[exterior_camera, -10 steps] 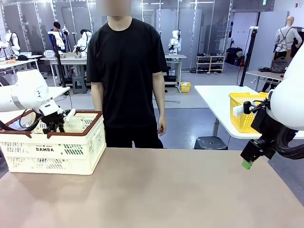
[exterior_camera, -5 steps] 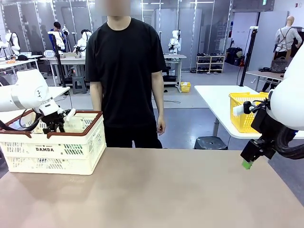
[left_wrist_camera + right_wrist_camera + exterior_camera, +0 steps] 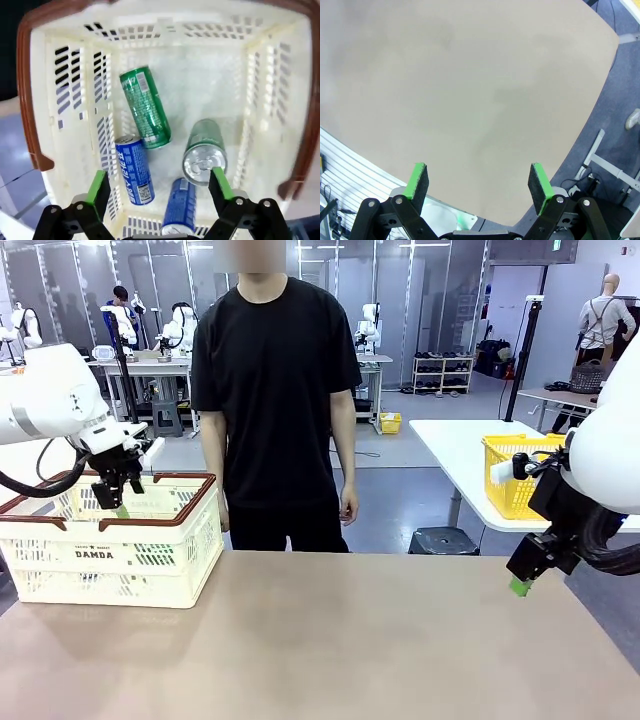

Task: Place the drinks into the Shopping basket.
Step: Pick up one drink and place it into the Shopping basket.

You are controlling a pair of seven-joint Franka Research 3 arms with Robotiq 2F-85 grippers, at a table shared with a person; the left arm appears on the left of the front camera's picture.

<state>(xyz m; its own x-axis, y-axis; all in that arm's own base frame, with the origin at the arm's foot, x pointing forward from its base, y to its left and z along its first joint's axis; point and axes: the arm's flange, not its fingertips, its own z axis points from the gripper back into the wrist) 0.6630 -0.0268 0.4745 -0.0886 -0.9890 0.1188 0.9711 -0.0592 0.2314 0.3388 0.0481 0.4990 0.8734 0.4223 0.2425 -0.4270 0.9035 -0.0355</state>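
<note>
Cans sit in the Shopping basket (image 3: 35, 100), four that I count from my left wrist view: a green can (image 3: 145, 107) lying flat, a blue can (image 3: 132, 170) just beside it, another green can (image 3: 205, 152) with its silver top facing the camera, and a second blue can (image 3: 180, 207) low between my fingers. My left gripper (image 3: 117, 502) hangs over the basket, jaws spread, nothing held. My right gripper (image 3: 520, 587) hovers over the table (image 3: 330, 640) near its right edge, jaws wide, empty. A person (image 3: 275, 390) stands at the far side.
</note>
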